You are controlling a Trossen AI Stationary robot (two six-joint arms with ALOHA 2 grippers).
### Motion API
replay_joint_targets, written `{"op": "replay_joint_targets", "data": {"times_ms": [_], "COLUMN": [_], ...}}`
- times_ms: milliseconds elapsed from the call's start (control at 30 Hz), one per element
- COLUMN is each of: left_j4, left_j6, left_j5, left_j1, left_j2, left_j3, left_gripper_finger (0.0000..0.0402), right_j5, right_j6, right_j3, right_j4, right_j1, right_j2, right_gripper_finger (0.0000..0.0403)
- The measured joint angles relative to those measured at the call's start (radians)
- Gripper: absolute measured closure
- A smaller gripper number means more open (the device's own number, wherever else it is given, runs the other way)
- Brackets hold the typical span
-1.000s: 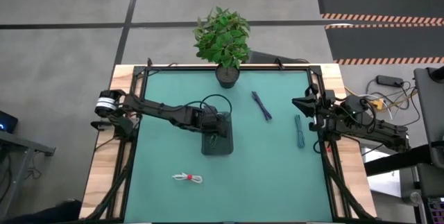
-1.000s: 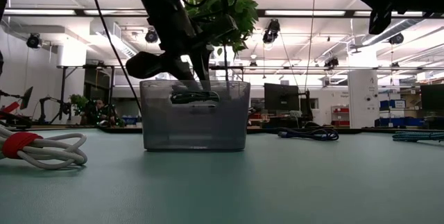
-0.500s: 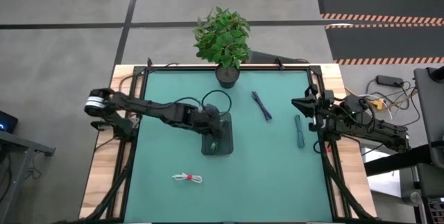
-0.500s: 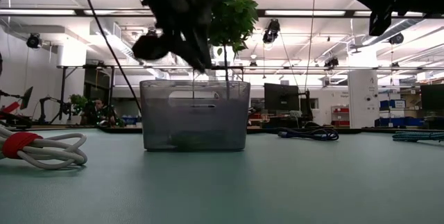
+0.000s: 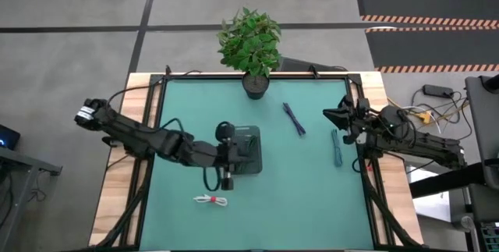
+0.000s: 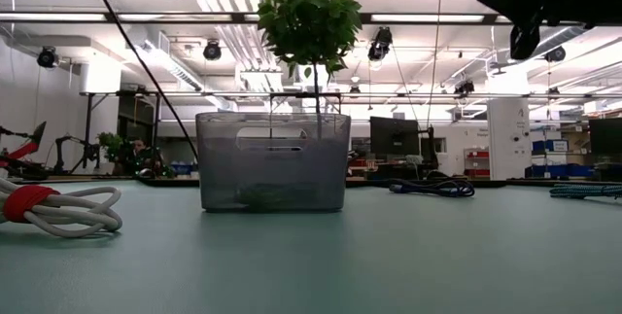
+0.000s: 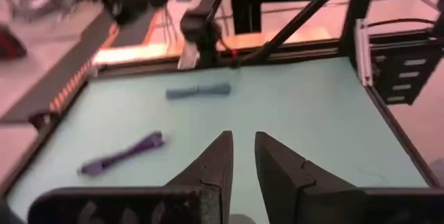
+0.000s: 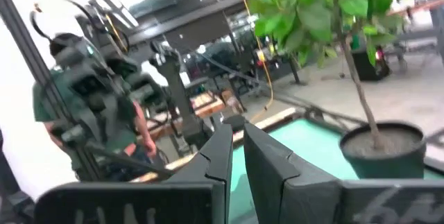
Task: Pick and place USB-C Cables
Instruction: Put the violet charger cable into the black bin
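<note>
The grey tray (image 5: 248, 149) (image 6: 272, 158) stands mid-table, and a dark greenish bundle (image 6: 272, 197) lies on its floor. The white cable with a red band (image 5: 210, 200) (image 6: 58, 209) lies near the front edge. The dark blue cable (image 5: 294, 118) (image 7: 121, 156) and the teal cable (image 5: 337, 147) (image 7: 198, 91) lie toward the right. My left gripper (image 5: 234, 157) (image 7: 243, 144) hovers high over the tray's left side, pointing right, with a narrow gap between its fingers. My right gripper (image 5: 327, 115) (image 8: 237, 132) waits shut above the table's right edge.
A potted plant (image 5: 251, 43) stands at the far edge, its pot (image 5: 255, 85) just behind the tray. Black frame rails (image 5: 152, 127) run along the table's left and right sides. Open green mat (image 5: 304, 197) lies on the near right.
My left gripper has risen out of the tray, leaving the low view, and still hovers above the tray. The dark bundle that hung at its fingers inside the tray has dropped and now lies on the tray's floor.
</note>
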Motion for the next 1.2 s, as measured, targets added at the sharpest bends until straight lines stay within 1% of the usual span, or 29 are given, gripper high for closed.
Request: {"op": "replay_joint_targets", "data": {"times_ms": [100, 200, 300, 367, 467, 667, 867, 933, 1000, 1067, 1200], "left_j4": [0.024, 0.016, 0.003, 0.019, 0.031, 0.062, 0.092, 0.163, 0.243, 0.315, 0.385], "left_j6": [0.06, 0.04, 0.037, 0.082, 0.114, 0.167, 0.168, 0.174, 0.216, 0.26, 0.265], "left_j5": [0.005, 0.008, 0.01, 0.018, 0.009, 0.008, 0.006, 0.007, 0.005, 0.003, 0.003], "left_j1": [0.0, 0.0, -0.026, -0.033, -0.026, -0.024, -0.022, -0.019, -0.014, -0.011, -0.009], "left_j2": [-0.016, -0.027, -0.04, -0.053, -0.088, -0.179, -0.285, -0.315, -0.348, -0.376, -0.442], "left_j3": [0.0, -0.008, -0.057, -0.086, -0.098, -0.161, -0.256, -0.303, -0.356, -0.404, -0.46], "left_gripper_finger": [0.0356, 0.0356, 0.0356, 0.0356, 0.0356, 0.0356, 0.0356, 0.0356, 0.0356, 0.0356, 0.0356], "right_j5": [0.0, 0.022, 0.083, 0.085, 0.079, 0.084, 0.102, 0.114, 0.119, 0.132, 0.153], "right_j6": [0.027, 0.045, 0.094, 0.135, 0.179, 0.169, 0.18, 0.213, 0.231, 0.244, 0.25], "right_j3": [-0.002, -0.004, -0.005, -0.005, 0.03, 0.138, 0.285, 0.339, 0.379, 0.413, 0.478], "right_j4": [-0.015, -0.006, -0.005, -0.008, -0.015, -0.02, -0.19, -0.259, -0.344, -0.389, -0.492], "right_j1": [0.0, 0.0, 0.0, 0.0, 0.008, 0.027, 0.027, 0.027, 0.03, 0.033, 0.033], "right_j2": [0.035, 0.066, 0.112, 0.158, 0.23, 0.385, 0.567, 0.63, 0.695, 0.759, 0.874], "right_gripper_finger": [0.0376, 0.0376, 0.0376, 0.0376, 0.0376, 0.0376, 0.0376, 0.0376, 0.0376, 0.0376, 0.0376]}}
